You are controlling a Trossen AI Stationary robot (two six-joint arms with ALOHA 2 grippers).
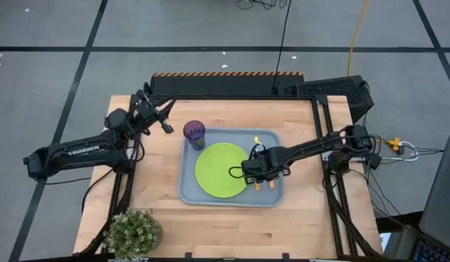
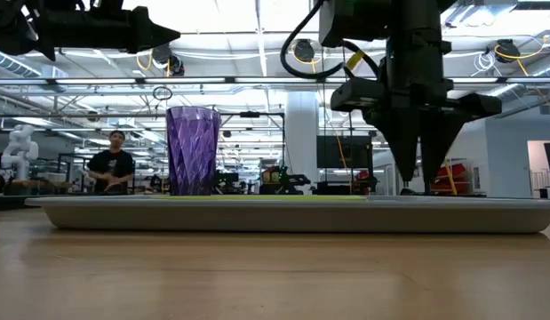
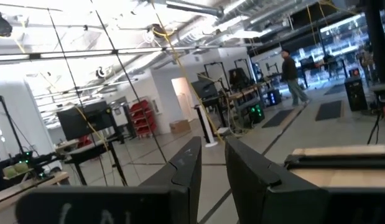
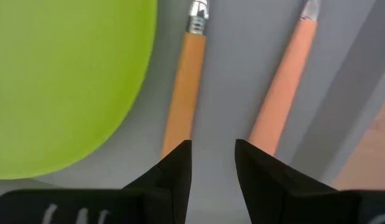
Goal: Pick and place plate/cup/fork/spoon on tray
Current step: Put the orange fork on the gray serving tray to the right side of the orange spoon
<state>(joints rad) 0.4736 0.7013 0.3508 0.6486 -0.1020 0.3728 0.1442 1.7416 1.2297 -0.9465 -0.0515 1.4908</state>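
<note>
High view: tray (image 1: 190, 191) carries one plate (image 1: 220, 170), one cup (image 1: 194, 133), two orange-handled utensils (image 4: 185, 93); both jaws empty, parted.

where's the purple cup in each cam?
High: cup stands in the tray's far-left corner, beside the plate.
Low: cup left of centre, upright on the tray.
Left wrist: not in view.
Right wrist: not in view.
Shared landmark: the tray.
</note>
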